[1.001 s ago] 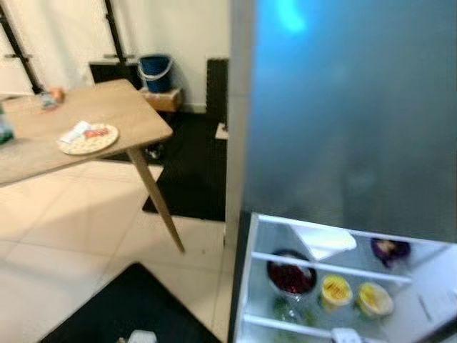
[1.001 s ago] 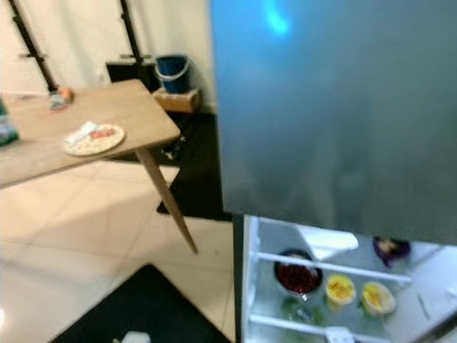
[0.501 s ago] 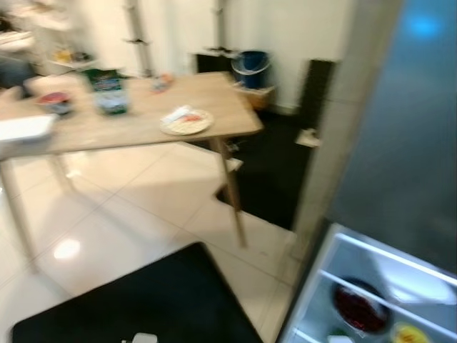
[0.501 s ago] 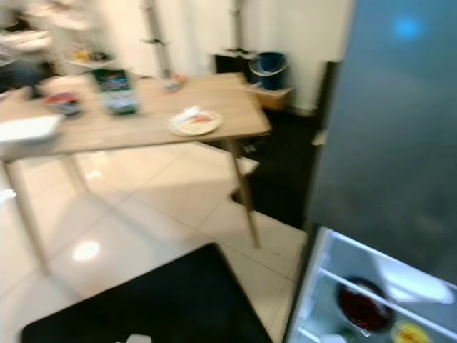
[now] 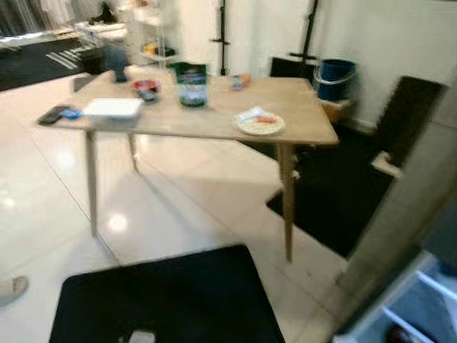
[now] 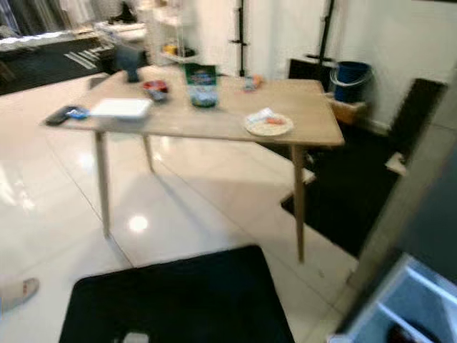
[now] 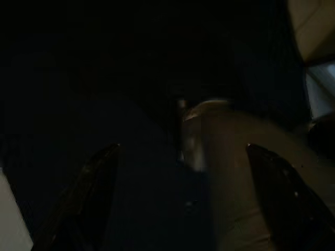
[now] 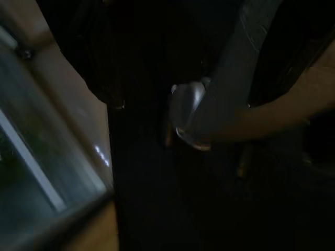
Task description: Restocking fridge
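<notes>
Camera is swinging left, away from the fridge (image 5: 421, 300): 1 s ago the grey door and lit shelves w/ bowls were taking up most of the head view, now just the open fridge's lower corner is showing at bottom right, w/ a white shelf edge and a dark bowl (image 5: 397, 334) peeking in. The things themselves aren't shifting; it's the robot that is turning.

Wooden table (image 5: 214, 118) is now sitting mid-view, fully visible, well apart from the fridge. On it: plate of food (image 5: 260, 123) near the right end, green packet (image 5: 191, 84) and small red bowl (image 5: 146, 88) further back, white tray (image 5: 113, 108) and a dark flat gadget (image 5: 54, 113) at the left end. Blue bucket (image 5: 335, 74) is standing against the far wall; black mat (image 5: 168, 296) is lying on the tiles just ahead.

Left gripper (image 7: 183, 198) is hanging idle in the dark, fingers spread, nothing between them. Right gripper is also hanging; wrist view too dark and blurred, can't tell its fingers' state.

Judgement: robot is prob. heading to the table to fetch the next item; restocking is mid-way, w/ several items left there.
</notes>
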